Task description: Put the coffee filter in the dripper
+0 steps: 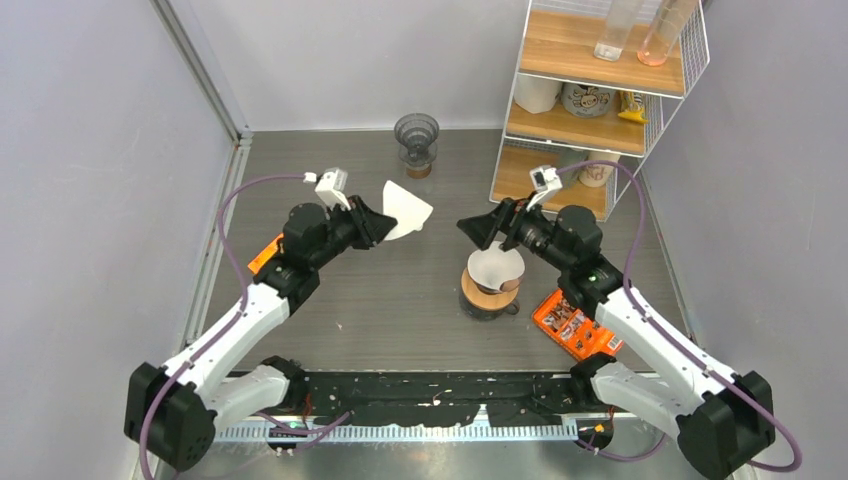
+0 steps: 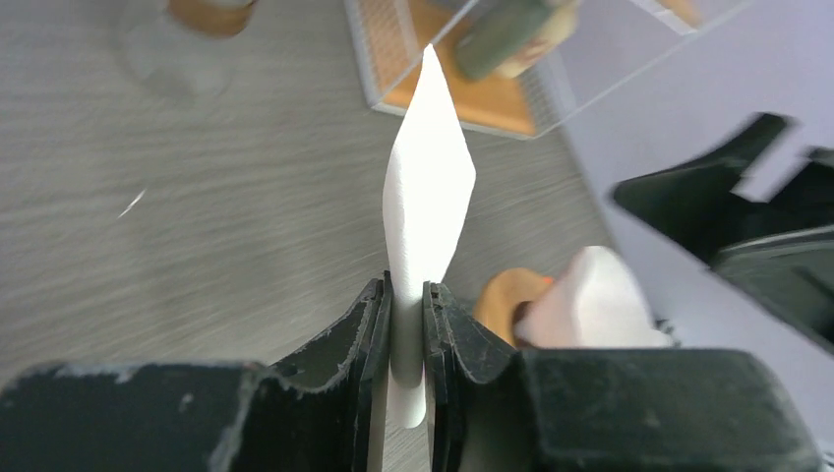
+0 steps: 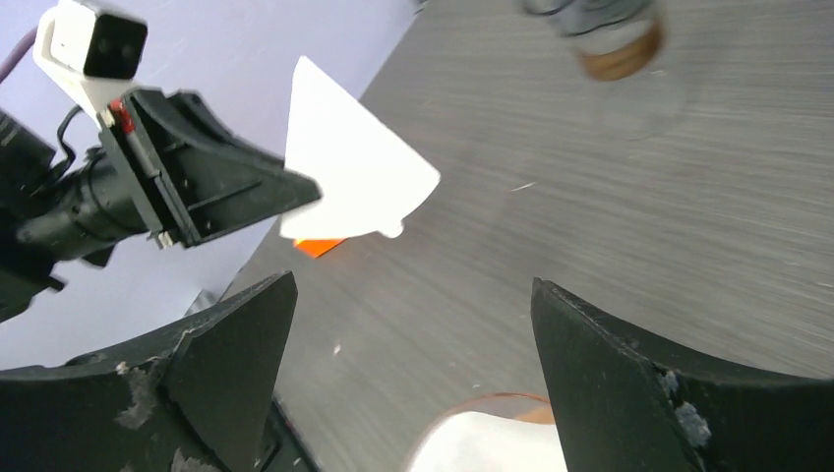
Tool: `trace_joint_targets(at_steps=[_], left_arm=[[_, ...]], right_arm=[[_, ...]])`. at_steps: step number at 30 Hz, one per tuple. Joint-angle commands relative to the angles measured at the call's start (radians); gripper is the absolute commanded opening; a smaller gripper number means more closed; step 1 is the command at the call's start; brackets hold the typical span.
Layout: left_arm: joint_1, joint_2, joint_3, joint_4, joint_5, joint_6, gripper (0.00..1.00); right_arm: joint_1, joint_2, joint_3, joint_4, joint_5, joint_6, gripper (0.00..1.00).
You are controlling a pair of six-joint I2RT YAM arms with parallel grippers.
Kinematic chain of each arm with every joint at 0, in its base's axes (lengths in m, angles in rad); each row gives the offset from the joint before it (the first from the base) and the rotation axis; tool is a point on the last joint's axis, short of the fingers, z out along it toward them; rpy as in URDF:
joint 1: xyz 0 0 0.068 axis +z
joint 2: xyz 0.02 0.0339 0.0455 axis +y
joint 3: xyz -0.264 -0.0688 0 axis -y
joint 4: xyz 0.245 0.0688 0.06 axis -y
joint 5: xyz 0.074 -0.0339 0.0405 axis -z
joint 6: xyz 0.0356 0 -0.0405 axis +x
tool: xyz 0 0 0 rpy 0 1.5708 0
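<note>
The left gripper (image 1: 375,222) was clenched on the wide end of a folded white coffee filter (image 1: 407,208), holding it in the air above the table (image 1: 330,300). In the left wrist view the filter (image 2: 428,197) stood on edge between the two fingers (image 2: 366,324). The white dripper (image 1: 495,268) sat on a brown-collared pot near the table's middle, and the filter hung apart from it at about its 10 o'clock. The right gripper (image 1: 480,228) hovered just at the dripper's 12 o'clock with its jaws spread wide and grasping nothing. A smoky glass cone (image 1: 416,138) stood at the table's 12 o'clock edge, a wire shelf rack (image 1: 600,100) at 1 o'clock, and an orange packet (image 1: 575,325) at 4 o'clock.
</note>
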Motion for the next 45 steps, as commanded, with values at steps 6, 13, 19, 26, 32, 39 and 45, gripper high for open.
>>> trace_joint_targets(at_steps=[6, 13, 19, 26, 32, 39, 45], left_arm=[[-0.035, -0.090, -0.094, 0.414, 0.154, -0.114, 0.24], [-0.056, -0.060, -0.111, 0.508, 0.209, -0.164, 0.24], [-0.069, -0.031, -0.113, 0.525, 0.209, -0.177, 0.24], [-0.076, -0.011, -0.109, 0.538, 0.206, -0.180, 0.24], [-0.077, -0.010, -0.116, 0.540, 0.179, -0.180, 0.24], [-0.077, 0.002, -0.116, 0.550, 0.171, -0.182, 0.24], [-0.077, 0.007, -0.115, 0.551, 0.183, -0.178, 0.25]], right_arm=[[0.139, 0.098, 0.074, 0.244, -0.080, 0.069, 0.96], [0.159, 0.170, 0.080, 0.304, -0.065, 0.132, 0.97], [0.175, 0.188, 0.095, 0.339, -0.089, 0.149, 0.90], [0.187, 0.202, 0.087, 0.428, -0.130, 0.184, 0.77], [0.190, 0.199, 0.094, 0.407, -0.131, 0.186, 0.57], [0.193, 0.173, 0.088, 0.348, -0.087, 0.160, 0.39], [0.194, 0.167, 0.097, 0.326, -0.073, 0.136, 0.19]])
